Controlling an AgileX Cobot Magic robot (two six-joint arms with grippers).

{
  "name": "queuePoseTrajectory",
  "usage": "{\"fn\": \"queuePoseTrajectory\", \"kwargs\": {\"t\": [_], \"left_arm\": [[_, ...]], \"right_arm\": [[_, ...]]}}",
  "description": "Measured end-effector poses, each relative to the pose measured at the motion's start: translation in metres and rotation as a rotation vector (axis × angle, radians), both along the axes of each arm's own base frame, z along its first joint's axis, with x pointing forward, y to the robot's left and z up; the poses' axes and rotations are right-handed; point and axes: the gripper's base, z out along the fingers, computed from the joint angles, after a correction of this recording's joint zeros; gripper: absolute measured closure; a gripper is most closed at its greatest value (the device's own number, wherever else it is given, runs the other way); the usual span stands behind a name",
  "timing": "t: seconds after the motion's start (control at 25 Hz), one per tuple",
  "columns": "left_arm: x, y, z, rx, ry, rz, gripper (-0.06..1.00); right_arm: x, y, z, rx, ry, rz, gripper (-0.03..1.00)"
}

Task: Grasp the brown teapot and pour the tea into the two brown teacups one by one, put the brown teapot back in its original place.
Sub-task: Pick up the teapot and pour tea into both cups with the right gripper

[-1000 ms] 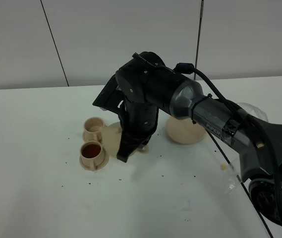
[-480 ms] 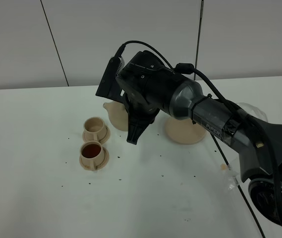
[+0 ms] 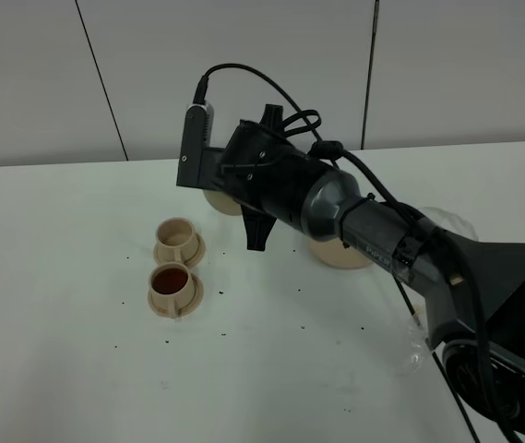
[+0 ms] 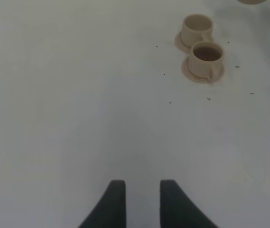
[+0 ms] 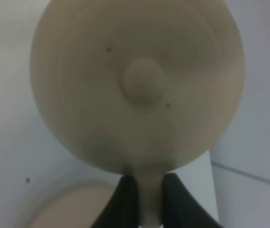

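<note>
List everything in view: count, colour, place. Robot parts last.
Squat matte tan teapot: one, tan, held off the table.
Small matte tan cylindrical teacups on saucers: two, tan, left of the arm; near teacup holds dark tea, far teacup shows none.
Flat round tan saucer disc: one, tan, on the table under the arm.
White table: one, white, strewn with dark specks.
Left gripper: black, open, over bare table.
Right gripper: black, shut on the teapot's handle.
</note>
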Motion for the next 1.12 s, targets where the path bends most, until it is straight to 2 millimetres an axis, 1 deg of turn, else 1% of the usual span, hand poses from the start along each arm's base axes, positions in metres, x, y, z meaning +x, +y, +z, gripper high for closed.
{"fn": "queuePoseTrajectory", "kwargs": {"t": [0.16, 0.28, 0.44, 0.6, 0.76, 1.04, 1.12], "left_arm": [[0.000, 0.000, 0.000, 0.000, 0.000, 0.000, 0.70], [0.000, 0.000, 0.000, 0.000, 0.000, 0.000, 0.70], [0.000, 0.000, 0.000, 0.000, 0.000, 0.000, 0.70], [0.000, 0.000, 0.000, 0.000, 0.000, 0.000, 0.70], [0.000, 0.000, 0.000, 0.000, 0.000, 0.000, 0.70], [0.000, 0.000, 0.000, 0.000, 0.000, 0.000, 0.70], [0.000, 0.000, 0.000, 0.000, 0.000, 0.000, 0.70]], "right_arm": [[-0.001, 0.007, -0.001, -0.007, -0.041, 0.041, 0.87], [0.001, 0.008, -0.002, -0.024, -0.066, 0.054, 0.87], [0.004, 0.008, -0.015, -0.072, -0.075, 0.063, 0.87], [0.001, 0.013, -0.024, -0.112, -0.087, 0.085, 0.87], [-0.003, 0.019, -0.024, -0.134, -0.109, 0.108, 0.87], [-0.006, 0.024, -0.022, -0.166, -0.139, 0.128, 0.87], [-0.008, 0.026, -0.025, -0.180, -0.144, 0.137, 0.87]]}}
